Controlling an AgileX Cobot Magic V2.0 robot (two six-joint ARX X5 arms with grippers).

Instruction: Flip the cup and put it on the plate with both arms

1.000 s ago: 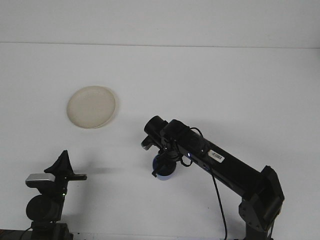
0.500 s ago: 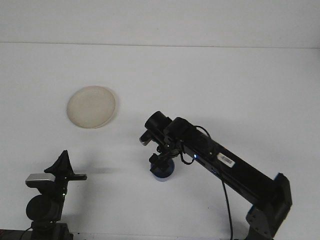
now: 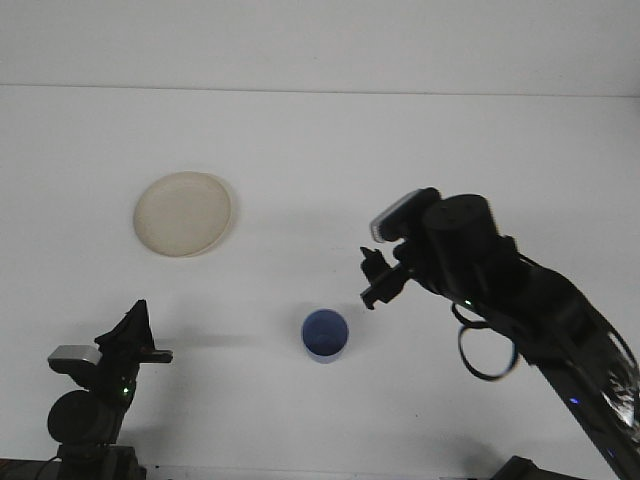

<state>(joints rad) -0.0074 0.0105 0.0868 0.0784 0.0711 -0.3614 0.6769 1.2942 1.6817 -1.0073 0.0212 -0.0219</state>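
Standing mouth-up on the white tabletop, the small blue plastic cup sits free; your right tool hangs beside it, empty, spread unclear; a careless left-tool approach could topple it short of the round beige plate

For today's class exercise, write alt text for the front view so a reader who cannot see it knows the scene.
A blue cup stands open end up on a white table, with the right tool raised just to its right, holding nothing. A beige plate lies empty further back on the left, and the left tool waits near the front left corner.
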